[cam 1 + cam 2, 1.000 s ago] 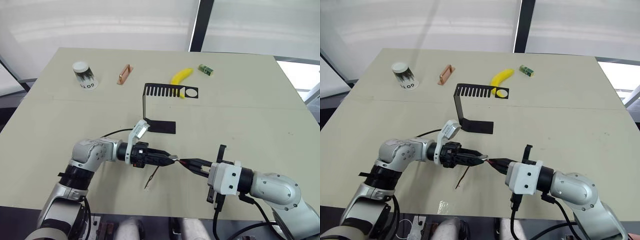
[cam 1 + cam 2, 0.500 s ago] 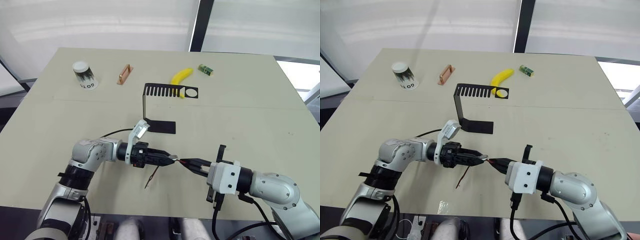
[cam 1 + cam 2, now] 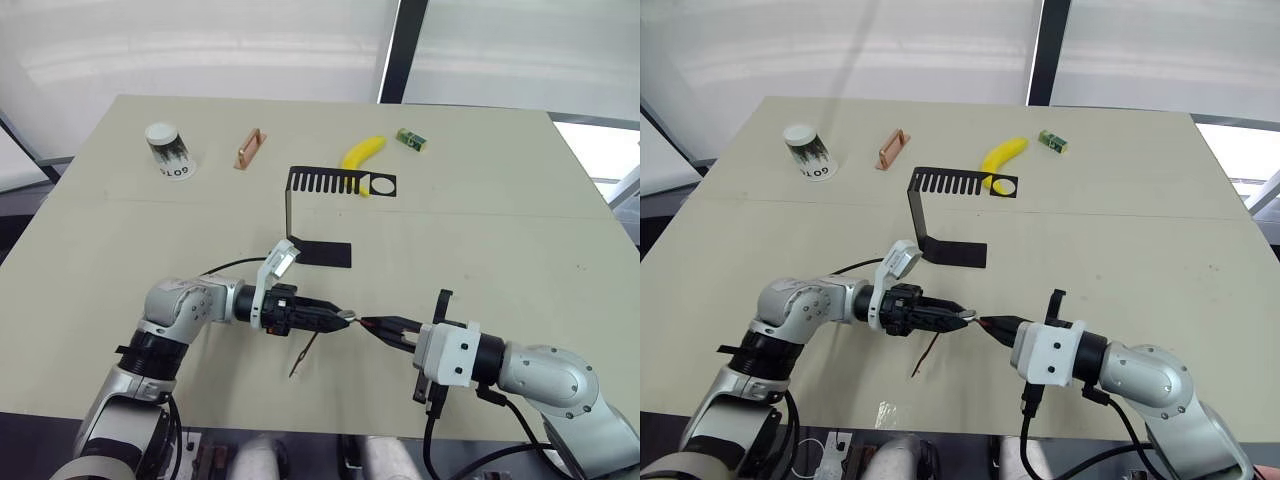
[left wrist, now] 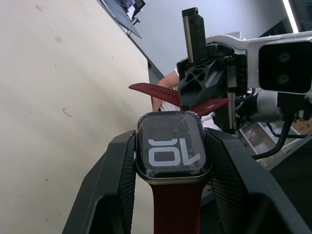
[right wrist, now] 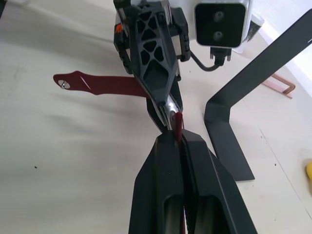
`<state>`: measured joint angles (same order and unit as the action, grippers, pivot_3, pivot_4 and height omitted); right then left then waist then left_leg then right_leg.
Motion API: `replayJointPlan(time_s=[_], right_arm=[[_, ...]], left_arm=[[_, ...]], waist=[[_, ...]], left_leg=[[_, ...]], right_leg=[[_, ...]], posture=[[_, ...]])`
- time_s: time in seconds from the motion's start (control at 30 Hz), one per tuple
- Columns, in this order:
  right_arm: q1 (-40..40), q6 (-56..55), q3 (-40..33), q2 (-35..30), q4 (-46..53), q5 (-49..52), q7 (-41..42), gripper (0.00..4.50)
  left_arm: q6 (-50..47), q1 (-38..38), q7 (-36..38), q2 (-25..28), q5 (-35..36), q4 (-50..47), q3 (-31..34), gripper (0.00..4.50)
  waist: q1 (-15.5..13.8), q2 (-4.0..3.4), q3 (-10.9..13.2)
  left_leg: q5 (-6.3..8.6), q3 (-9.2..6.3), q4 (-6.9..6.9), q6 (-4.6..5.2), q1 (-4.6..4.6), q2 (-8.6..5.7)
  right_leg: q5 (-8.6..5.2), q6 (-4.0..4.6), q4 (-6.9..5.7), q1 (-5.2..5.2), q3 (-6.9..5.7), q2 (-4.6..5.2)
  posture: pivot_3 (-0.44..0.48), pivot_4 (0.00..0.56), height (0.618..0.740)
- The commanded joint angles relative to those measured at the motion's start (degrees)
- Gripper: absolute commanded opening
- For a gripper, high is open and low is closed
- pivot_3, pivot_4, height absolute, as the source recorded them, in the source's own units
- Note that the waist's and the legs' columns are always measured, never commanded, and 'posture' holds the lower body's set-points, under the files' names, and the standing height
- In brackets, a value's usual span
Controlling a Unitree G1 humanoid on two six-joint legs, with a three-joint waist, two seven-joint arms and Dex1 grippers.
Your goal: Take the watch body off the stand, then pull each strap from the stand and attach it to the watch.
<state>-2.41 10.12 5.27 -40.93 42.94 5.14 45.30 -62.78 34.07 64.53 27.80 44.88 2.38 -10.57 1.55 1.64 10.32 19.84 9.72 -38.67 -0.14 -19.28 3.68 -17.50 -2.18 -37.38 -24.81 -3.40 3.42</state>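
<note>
Watch body sits squeezed between the two black fingers of the left gripper, with its dark screen facing the wrist camera and a silvery rim around it. One dark red strap is already joined to the watch body and hangs down from it toward the surface; in the head views its loose end dangles just above the surface below the left gripper. The right gripper points straight at the left one, tip to tip, and its two fingers are pressed close together on the second dark red strap. The end of that strap is right at the edge of the watch body, touching it or almost touching it; it is hard to tell which. Both grippers are near the front edge of the surface, close to the robot. The black stand is upright a bit farther back, well apart from the grippers, and its flat foot is near the left wrist. Far back on the surface are a white cup, a copper handle, a yellow banana and a small green block. On the right the surface is bare and wide.
</note>
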Motion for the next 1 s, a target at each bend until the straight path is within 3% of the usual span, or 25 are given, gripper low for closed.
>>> replayJointPlan(time_s=[0.03,1.0], right_arm=[[0.94,-0.78,-0.17,0.21,0.63,0.00,-0.51,0.00],[1.63,-1.32,1.96,1.61,1.31,0.14,-0.23,0.00]], left_arm=[[0.09,-0.22,0.10,-0.03,0.59,-2.32,0.91,1.62],[0.87,-0.93,-0.62,-0.77,0.06,-2.71,0.64,1.62]], waist=[[0.01,0.00,0.00],[0.01,0.01,0.01]], left_leg=[[0.00,0.00,0.00,0.00,0.00,0.00],[0.01,0.00,0.02,-0.01,-0.04,0.00]], right_leg=[[0.00,0.00,0.00,0.00,0.00,0.00],[0.00,0.00,0.03,-0.05,0.00,0.01]], posture=[[0.000,0.150,0.729],[0.000,0.150,0.729]])
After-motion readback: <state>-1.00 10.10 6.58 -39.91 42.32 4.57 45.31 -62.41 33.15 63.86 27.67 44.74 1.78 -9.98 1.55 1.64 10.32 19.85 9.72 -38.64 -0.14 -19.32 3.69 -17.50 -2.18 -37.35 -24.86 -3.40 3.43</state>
